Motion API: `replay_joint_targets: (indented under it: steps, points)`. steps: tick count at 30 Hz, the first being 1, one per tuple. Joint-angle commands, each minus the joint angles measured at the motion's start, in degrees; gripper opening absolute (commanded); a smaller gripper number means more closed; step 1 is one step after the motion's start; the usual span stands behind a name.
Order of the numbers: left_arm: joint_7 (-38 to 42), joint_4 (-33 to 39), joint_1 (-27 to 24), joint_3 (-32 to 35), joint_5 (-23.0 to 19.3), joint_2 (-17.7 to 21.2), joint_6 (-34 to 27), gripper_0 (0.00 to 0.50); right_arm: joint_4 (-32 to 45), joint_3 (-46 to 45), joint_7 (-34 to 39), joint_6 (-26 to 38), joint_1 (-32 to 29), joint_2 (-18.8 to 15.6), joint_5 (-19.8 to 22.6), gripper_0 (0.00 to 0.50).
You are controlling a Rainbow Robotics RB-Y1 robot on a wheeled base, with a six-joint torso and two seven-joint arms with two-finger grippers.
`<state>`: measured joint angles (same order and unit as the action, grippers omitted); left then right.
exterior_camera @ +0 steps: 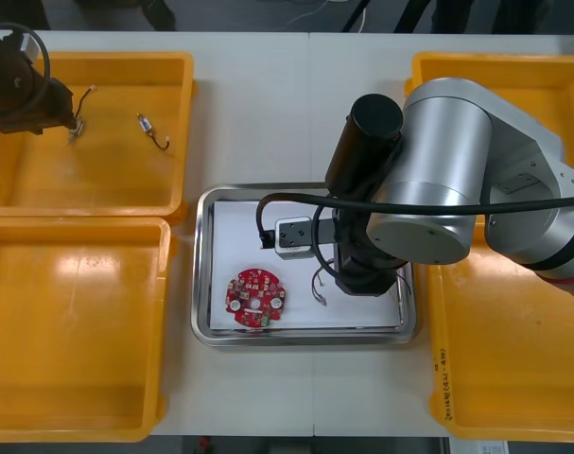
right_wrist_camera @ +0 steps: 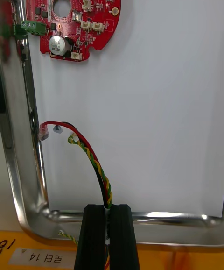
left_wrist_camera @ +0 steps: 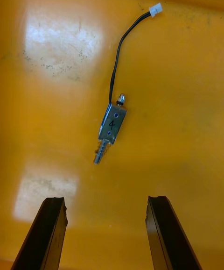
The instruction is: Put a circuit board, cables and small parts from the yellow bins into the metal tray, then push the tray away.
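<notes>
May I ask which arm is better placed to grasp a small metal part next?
Left: the open left pincer hangs over the small metal part in a yellow bin; the right pincer is shut on the red and yellow cable above the metal tray.

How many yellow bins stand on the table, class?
4: the far left bin, under the left tool; the near left bin; the far right bin, partly behind the right arm; the near right bin. No more seem hidden.
</notes>
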<state>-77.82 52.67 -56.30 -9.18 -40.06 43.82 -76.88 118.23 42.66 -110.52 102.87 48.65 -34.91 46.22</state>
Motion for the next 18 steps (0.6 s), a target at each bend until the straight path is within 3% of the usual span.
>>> replay_joint_targets:
  steps: [1,5,11,18]
  points:
    - [-6.30,-2.66,-4.34,1.54,1.12,-1.89,4.02,0.500,-1.25,0.41,-2.51,-3.46,-1.71,1.25,-0.52,0.000]
    - [-7.09,-4.07,-4.34,1.54,1.47,-2.33,5.87,0.500,-2.22,1.20,-2.77,-6.27,-3.47,1.16,-1.22,0.000]
    - [-8.40,-7.14,-4.43,1.54,2.18,-3.47,10.17,0.500,-3.53,4.19,-2.60,-10.05,-6.11,1.16,-6.32,0.000]
    - [-9.46,-11.01,-5.31,-0.04,2.79,-4.18,14.48,0.500,-6.79,5.68,-2.77,-13.13,-7.34,2.13,-8.17,0.000]
